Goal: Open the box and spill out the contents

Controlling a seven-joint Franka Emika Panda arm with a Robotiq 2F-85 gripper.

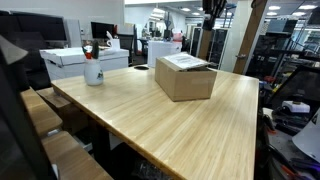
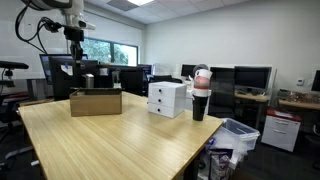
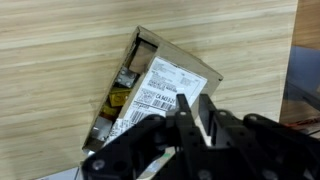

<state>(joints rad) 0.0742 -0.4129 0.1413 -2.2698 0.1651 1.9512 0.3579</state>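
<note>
A brown cardboard box [image 1: 185, 78] with a white shipping label on its lid stands on the wooden table [image 1: 200, 135]; it shows in both exterior views [image 2: 96, 102]. In the wrist view the box [image 3: 160, 85] lies below, its lid slightly ajar on the left side with yellow contents showing in the gap. My gripper [image 3: 194, 112] hangs well above the box with its fingers close together and nothing between them. It is seen high over the box in both exterior views [image 1: 210, 15] [image 2: 74, 50].
A white drawer unit [image 2: 167, 98] and a cup holding utensils [image 2: 200, 100] stand on the table away from the box; the cup also shows in an exterior view [image 1: 92, 70]. The table edge [image 3: 295, 60] runs close to the box. Desks, monitors and a bin [image 2: 235, 135] surround the table.
</note>
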